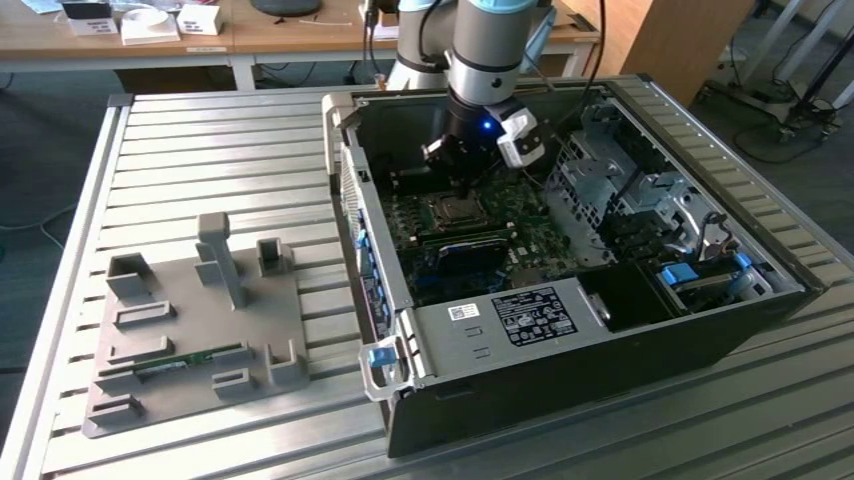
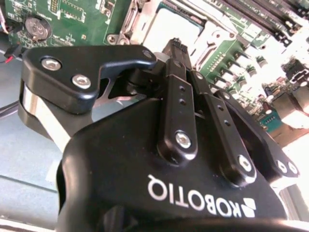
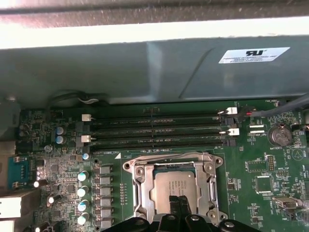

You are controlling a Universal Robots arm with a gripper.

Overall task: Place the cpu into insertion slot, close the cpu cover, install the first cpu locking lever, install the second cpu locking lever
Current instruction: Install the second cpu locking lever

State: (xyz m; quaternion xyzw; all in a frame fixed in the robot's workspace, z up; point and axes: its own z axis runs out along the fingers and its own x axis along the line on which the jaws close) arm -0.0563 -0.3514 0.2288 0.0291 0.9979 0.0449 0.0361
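Inside the open black computer case [image 1: 561, 330], over its green motherboard [image 3: 251, 164], the silvery hinged cpu cover [image 3: 175, 186] lay shut around the dull silver-grey square cpu [image 3: 174, 191], seated in its socket. My end effector [image 3: 178, 205], clenched empty, hovered just above it.

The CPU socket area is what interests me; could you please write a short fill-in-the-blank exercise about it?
1. The cpu lies in the insertion slot with the cpu cover folded ____ over it.
2. The gripper hovers directly above the ____.
3. The motherboard is coloured ____.
4. The long black memory slots number ____.

Missing words: down; cpu; green; four.
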